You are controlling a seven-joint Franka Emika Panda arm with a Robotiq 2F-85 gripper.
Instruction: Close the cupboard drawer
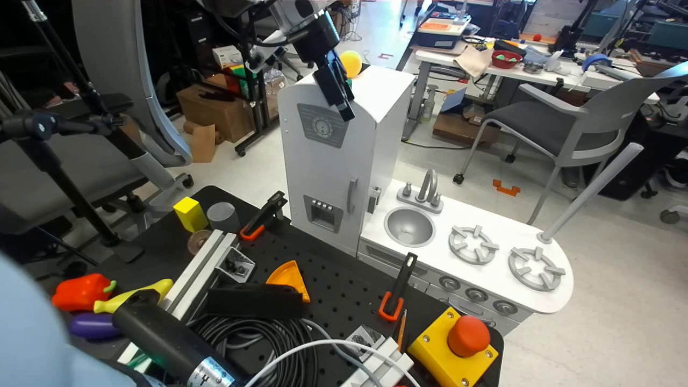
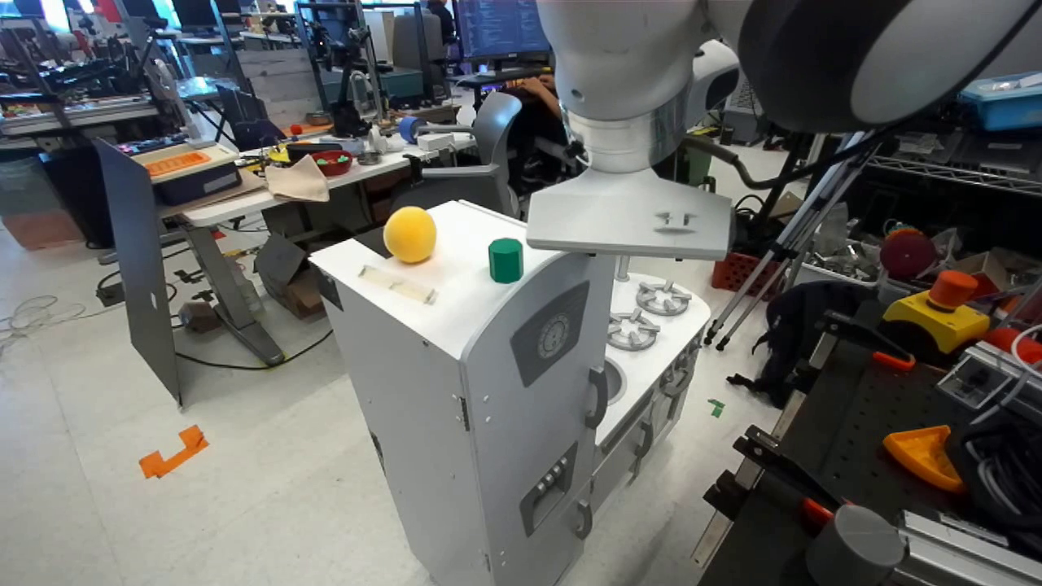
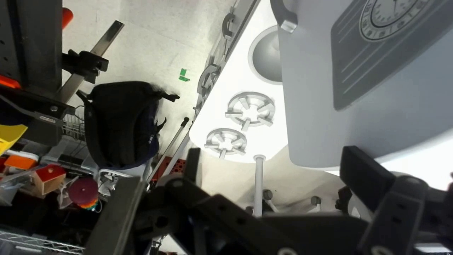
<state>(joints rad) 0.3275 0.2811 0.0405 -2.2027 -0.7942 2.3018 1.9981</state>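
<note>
The cupboard door (image 1: pixel 328 166) is a tall white panel with a round dial mark near the top; it also shows in an exterior view (image 2: pixel 505 431) and in the wrist view (image 3: pixel 311 106). It looks flush against the front of the white cupboard (image 1: pixel 391 126), and no gap or inner shelf shows. Its grey handle (image 2: pixel 598 396) is on the edge nearest the sink. My gripper (image 1: pixel 344 110) is in front of the door's upper part. In the wrist view my gripper (image 3: pixel 272 170) has its fingers wide apart with nothing between. Whether a finger touches the door cannot be told.
A low white counter (image 1: pixel 500 226) with sink, burners and a grey upright pole adjoins the cupboard. A yellow ball (image 2: pixel 409 234) and a green block (image 2: pixel 505 260) stand on the cupboard top. A black work table (image 1: pixel 333 279) with clamps and cables lies in front.
</note>
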